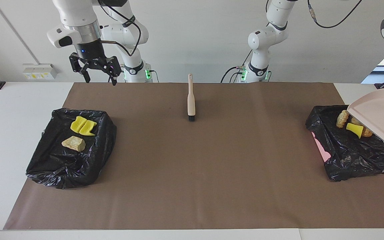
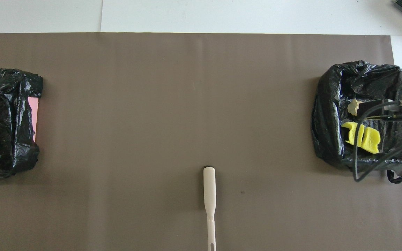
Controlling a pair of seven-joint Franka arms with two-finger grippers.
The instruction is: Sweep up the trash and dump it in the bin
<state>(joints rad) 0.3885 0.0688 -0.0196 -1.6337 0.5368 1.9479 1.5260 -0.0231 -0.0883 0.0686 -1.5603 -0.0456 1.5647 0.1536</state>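
Observation:
The pale pink dustpan (image 1: 382, 113) hangs tilted over the black-bagged bin (image 1: 348, 156) at the left arm's end of the table. Its handle and my left gripper are out of view, the gripper shut on the dustpan. Trash lies in that bin under the pan's lip: a tan scrap (image 1: 342, 118), a yellow scrap (image 1: 353, 129) and an orange-brown one partly hidden. My right gripper (image 1: 100, 80) is open and empty, raised high near the bin at its own end of the table. A second bagged bin (image 1: 62, 166) holds two yellow scraps (image 1: 83, 126) and a tan scrap (image 1: 73, 143).
A cream-handled brush (image 1: 191, 100) lies on the brown mat (image 1: 212, 173) midway between the arms' bases, bristles pointing away from the robots. In the overhead view the brush (image 2: 209, 195) shows near the bottom edge, and a wrist cable (image 2: 358, 153) crosses the second bin (image 2: 326, 115).

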